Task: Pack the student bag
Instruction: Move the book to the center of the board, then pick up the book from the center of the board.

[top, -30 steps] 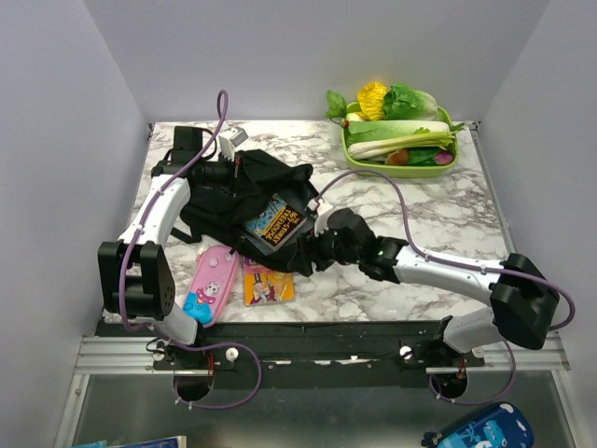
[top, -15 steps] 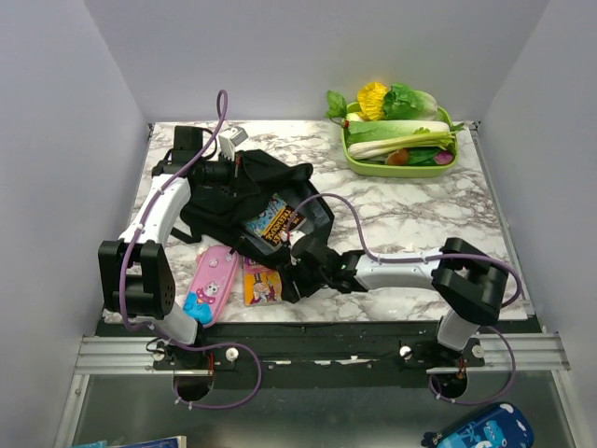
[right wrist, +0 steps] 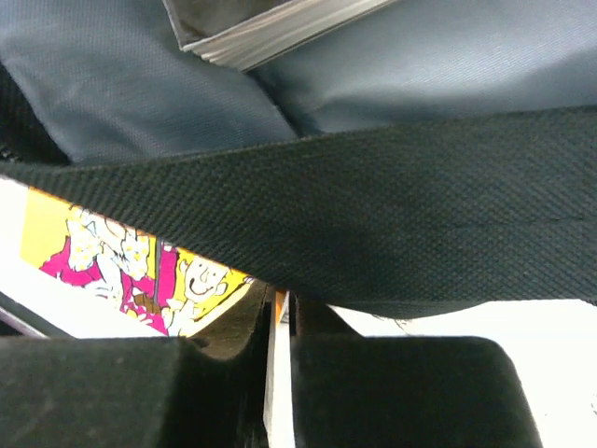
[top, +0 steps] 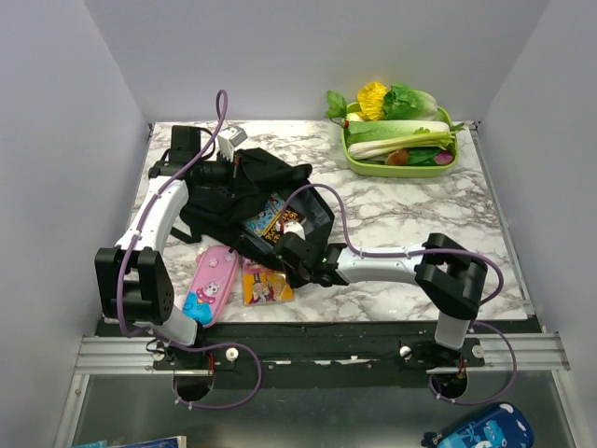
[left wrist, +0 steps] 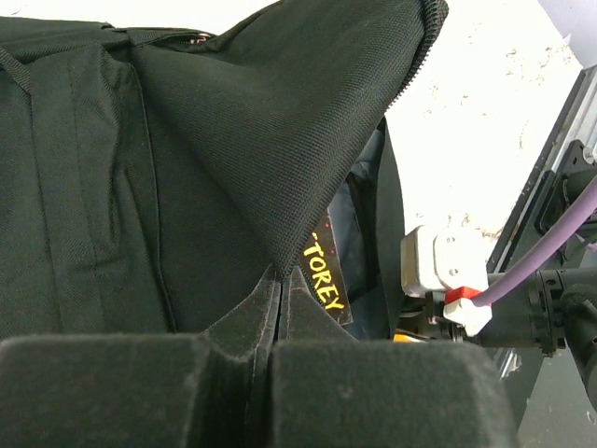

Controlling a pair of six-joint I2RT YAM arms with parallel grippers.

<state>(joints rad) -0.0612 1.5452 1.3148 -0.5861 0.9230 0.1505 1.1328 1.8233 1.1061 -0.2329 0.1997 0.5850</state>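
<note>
Your left claw (left wrist: 270, 345) is clamped shut on a fold of the student bag (top: 233, 191), with the black flap rising straight ahead of it. A book (left wrist: 326, 280) with yellow lettering sits just beyond its fingertips, inside the opening. Your right claw (right wrist: 280, 327) has its jaws nearly together, with only a thin slit between them. The bag's black rim runs across just in front, and you cannot tell whether the claw grips it. A yellow comic book (right wrist: 103, 261) lies below that rim, to the claw's left, on the marble surface (top: 420, 205).
</note>
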